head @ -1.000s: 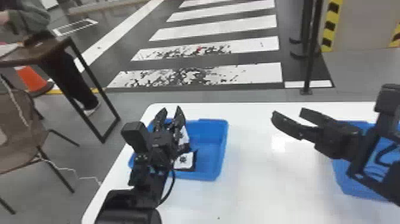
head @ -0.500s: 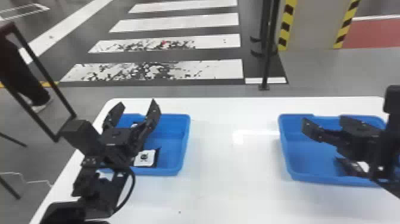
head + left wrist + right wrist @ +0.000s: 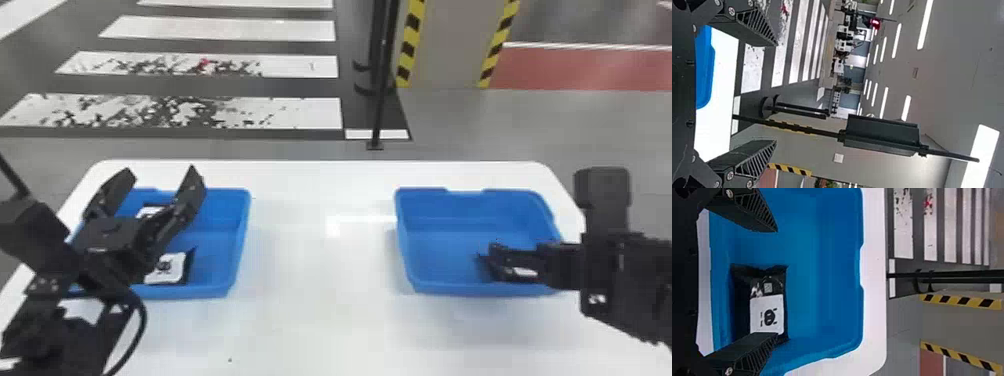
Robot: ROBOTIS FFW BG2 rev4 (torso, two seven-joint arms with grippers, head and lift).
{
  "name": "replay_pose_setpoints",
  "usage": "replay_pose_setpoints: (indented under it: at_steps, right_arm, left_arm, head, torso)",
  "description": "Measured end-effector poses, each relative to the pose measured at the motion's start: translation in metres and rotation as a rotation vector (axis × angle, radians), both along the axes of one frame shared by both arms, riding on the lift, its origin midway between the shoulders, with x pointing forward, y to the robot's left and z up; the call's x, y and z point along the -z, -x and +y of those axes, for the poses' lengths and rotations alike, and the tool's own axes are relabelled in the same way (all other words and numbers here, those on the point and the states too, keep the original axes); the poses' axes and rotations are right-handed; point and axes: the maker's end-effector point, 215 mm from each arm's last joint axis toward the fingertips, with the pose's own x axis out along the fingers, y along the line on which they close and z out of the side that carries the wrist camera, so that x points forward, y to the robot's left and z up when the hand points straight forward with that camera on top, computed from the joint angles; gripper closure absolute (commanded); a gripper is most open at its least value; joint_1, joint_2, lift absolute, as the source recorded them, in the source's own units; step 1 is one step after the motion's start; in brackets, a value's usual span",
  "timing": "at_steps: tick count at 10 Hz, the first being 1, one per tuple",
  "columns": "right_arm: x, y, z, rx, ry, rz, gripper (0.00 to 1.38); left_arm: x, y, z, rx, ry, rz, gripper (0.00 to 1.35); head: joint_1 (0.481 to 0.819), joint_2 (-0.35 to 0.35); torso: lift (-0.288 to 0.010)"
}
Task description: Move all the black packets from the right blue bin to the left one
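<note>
The left gripper [image 3: 162,174] is above the left blue bin [image 3: 220,220], fingers wide open and nothing between them. Two black packets with white labels lie in that bin, one near the front [image 3: 165,267], the other farther back [image 3: 150,212]. The right gripper [image 3: 492,254] is above the right blue bin [image 3: 440,250], over a black packet [image 3: 524,271] near its front side. In the left wrist view the left gripper [image 3: 775,93] is empty. In the right wrist view the right gripper [image 3: 776,282] stands open above the packet [image 3: 740,305], one finger overlapping its labelled end.
Both bins stand on a white table [image 3: 320,310], with a wide gap between them. Each bin has raised walls. A thin black pole [image 3: 381,100] rises from the floor behind the table, with a striped pillar [image 3: 445,45] farther off.
The head view has turned right. The left gripper's fingers have spread apart over the left bin. My right gripper has come down over the right bin.
</note>
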Motion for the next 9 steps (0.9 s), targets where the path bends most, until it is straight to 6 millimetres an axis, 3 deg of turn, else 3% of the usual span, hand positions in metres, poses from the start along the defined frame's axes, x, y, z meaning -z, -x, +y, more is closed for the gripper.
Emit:
replay_pose_setpoints:
  at_steps: [2, 5, 9]
  right_arm:
    - [0.017, -0.010, -0.014, 0.019, -0.010, 0.086, 0.08]
    - [0.020, -0.031, -0.014, 0.003, -0.004, 0.130, 0.09]
    - [0.043, -0.017, -0.023, 0.024, 0.007, 0.221, 0.09]
  left_arm:
    - [0.001, 0.002, -0.004, 0.013, 0.008, 0.004, 0.16]
    - [-0.001, 0.003, -0.005, 0.017, 0.010, -0.003, 0.16]
    - [0.002, 0.004, -0.005, 0.020, 0.012, 0.006, 0.16]
  head:
    - [0.695, -0.092]
    - [0.695, -0.094]
    - [0.695, -0.104]
  torso:
    - [-0.140]
    - [-0.140]
    - [-0.140]
